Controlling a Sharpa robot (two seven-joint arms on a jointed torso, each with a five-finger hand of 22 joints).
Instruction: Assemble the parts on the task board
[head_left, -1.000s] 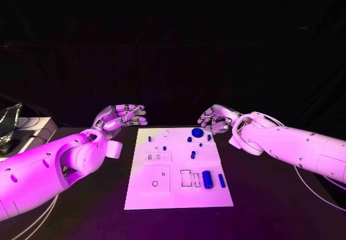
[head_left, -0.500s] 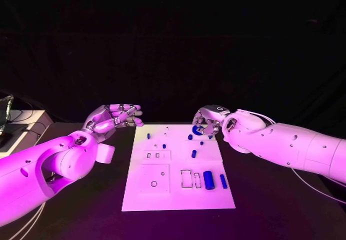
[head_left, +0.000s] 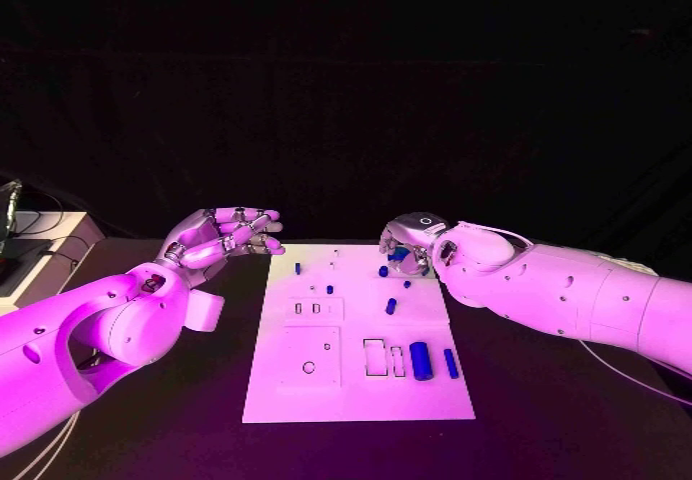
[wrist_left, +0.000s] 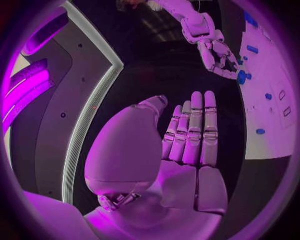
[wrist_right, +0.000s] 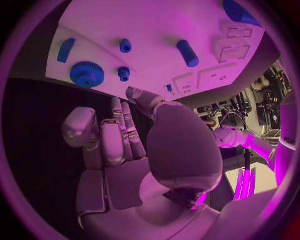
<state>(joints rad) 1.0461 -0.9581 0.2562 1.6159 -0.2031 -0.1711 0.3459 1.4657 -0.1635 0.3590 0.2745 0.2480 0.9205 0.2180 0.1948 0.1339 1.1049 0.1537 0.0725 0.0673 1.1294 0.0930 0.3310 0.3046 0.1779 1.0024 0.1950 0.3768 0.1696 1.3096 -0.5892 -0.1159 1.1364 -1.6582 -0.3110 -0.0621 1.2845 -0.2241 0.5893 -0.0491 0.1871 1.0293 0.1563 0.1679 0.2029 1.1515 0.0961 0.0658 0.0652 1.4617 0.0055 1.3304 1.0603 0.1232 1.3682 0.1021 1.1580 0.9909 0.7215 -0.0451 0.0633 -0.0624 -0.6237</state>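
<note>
While one white task board (head_left: 353, 390) lies between my two arms, I see one round blue gear (wrist_right: 87, 74) by my right hand (head_left: 408, 243). That hand hangs over the board's far edge, holding nothing, fingers a bit apart. My left hand (head_left: 227, 235) floats beside the board, fingers straight and empty.

Magenta light washes the task board (head_left: 356, 330) and both arms brightly against a black, unlit background, while the wrist views bend straight edges toward their dark rims.

No text, label or number can be read anywhere.
</note>
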